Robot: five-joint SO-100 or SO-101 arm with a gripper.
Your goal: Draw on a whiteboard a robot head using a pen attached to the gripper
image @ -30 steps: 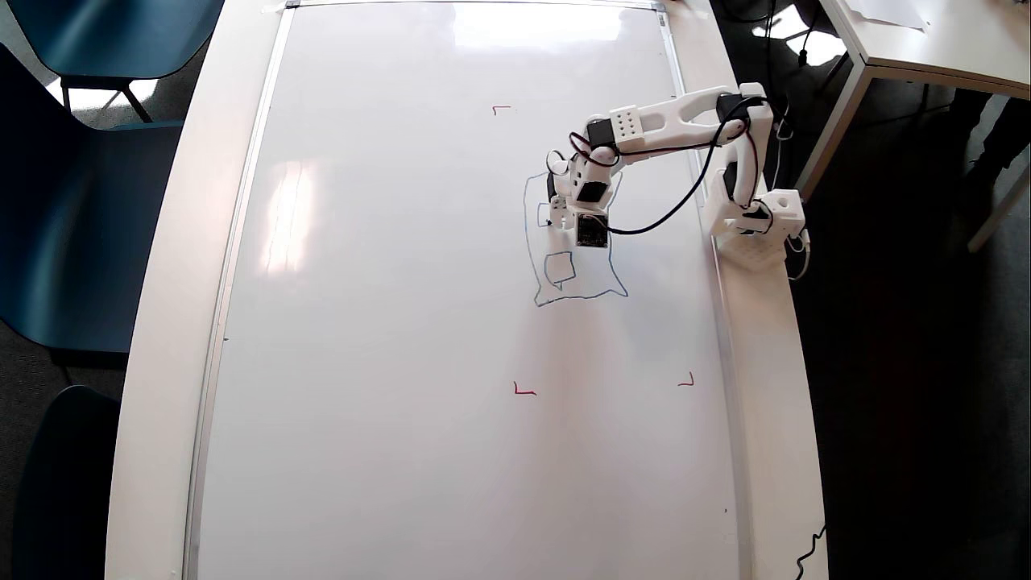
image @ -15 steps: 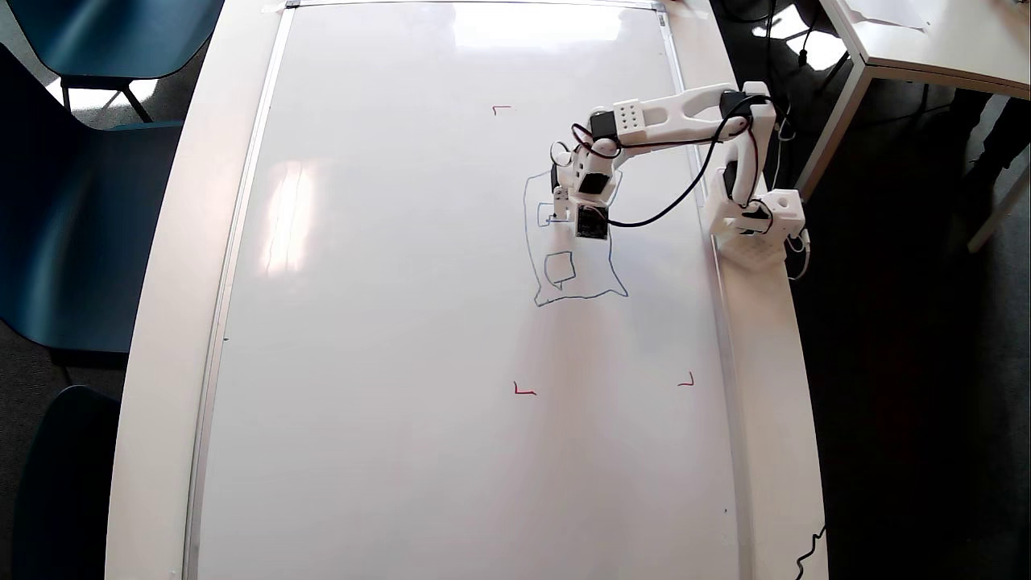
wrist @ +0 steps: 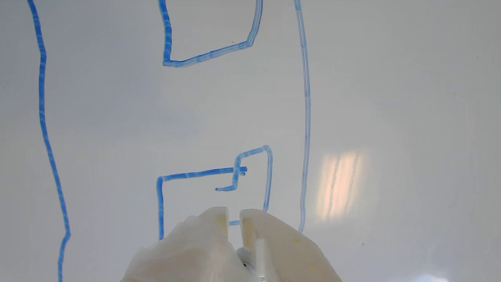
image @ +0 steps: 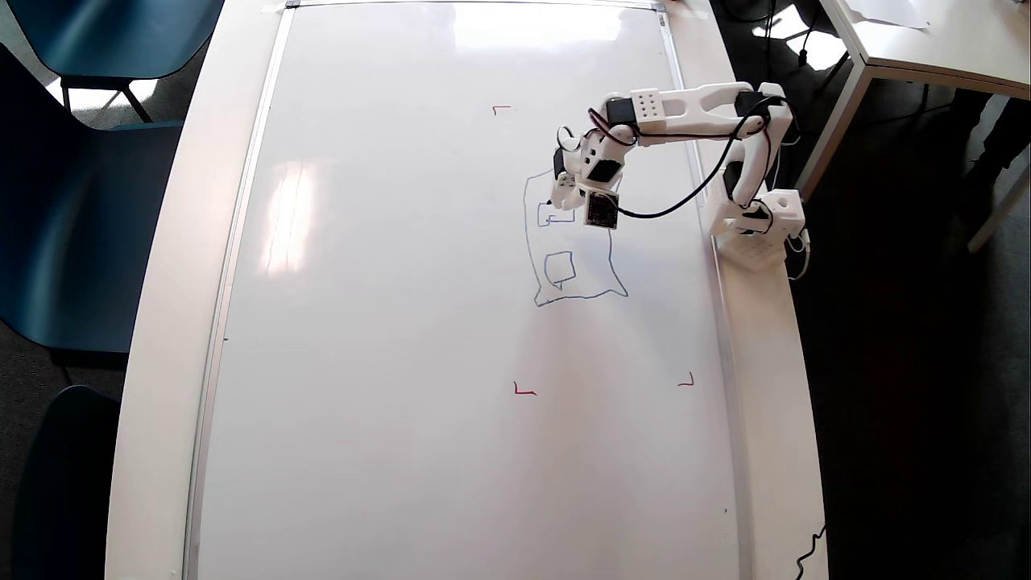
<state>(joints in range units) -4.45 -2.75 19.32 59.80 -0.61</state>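
In the overhead view, the whiteboard (image: 403, 322) is seen filling most of the table, with the robot head (image: 573, 246) drawn in thin blue line toward its right side, between the red corner marks (image: 523, 391). The step in hand is judged to be the drawing of a second small square inside the outline; the other small square (image: 560, 270) is already closed. In the wrist view, the unfinished square (wrist: 213, 184) is shown with its line doubling back on itself, its lower side hidden behind the gripper (wrist: 234, 219). The next move is judged to call for steady contact while that square is closed. The gripper is seen just over this square, its jaws nearly together with only a narrow gap; what may be the pen (wrist: 260, 254) shows only as a white sliver between them, so a grasp on it cannot be confirmed.
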